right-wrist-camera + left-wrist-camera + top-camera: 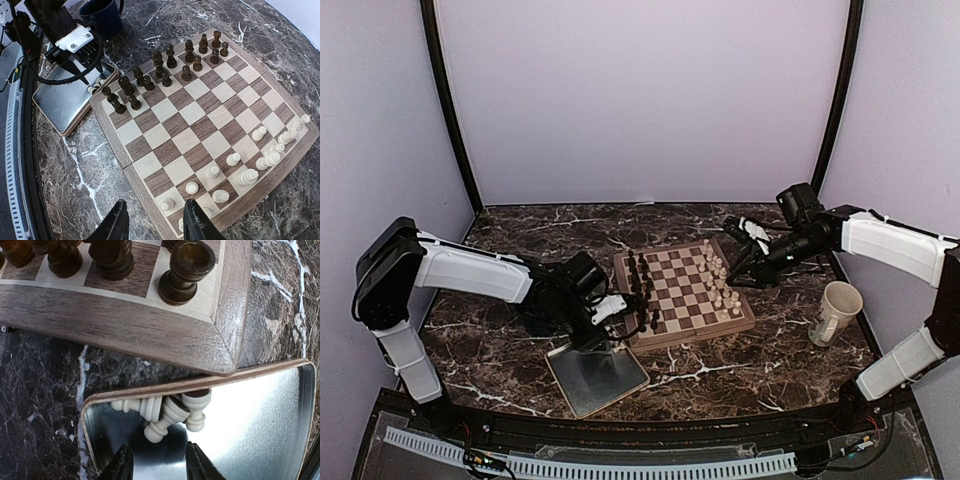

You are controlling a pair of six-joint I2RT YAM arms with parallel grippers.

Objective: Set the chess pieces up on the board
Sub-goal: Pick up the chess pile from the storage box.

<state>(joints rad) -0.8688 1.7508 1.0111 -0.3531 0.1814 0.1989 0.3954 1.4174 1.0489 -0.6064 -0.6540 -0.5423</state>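
L gripper: fingers apart, nothing held; poised over tray, just short of the loose pieces.
R gripper: fingers apart, empty; held above near edge of the board, white side.
Chess pieces, loose: approx. 3 cream pcs noted lying down in the tray corner nearest the board's corner, touching each other and pressed to the rim.
Chess pieces, placed: remainder seen standing on the near two ranks of squares, R wrist view; some squares unfilled.
Dark pieces: upright on the board's L-arm side; not part of job.
Handling (judged): light, rigid turned pcs; smooth finish, prob. slippery; liable to roll when nudged. No fragility expected.
Hold point (judged): narrow stem betw. base and head, fingers closed across the long axis.
Axis/orientation: all three horizontal, none upright. One lies along the rim; one diagonal, an end toward the L gripper; the third roughly square to the rim, narrow end toward the gripper.
Risk (judged): pcs are touching, so a neighbour may be dragged; the diagonal pc is most exposed.
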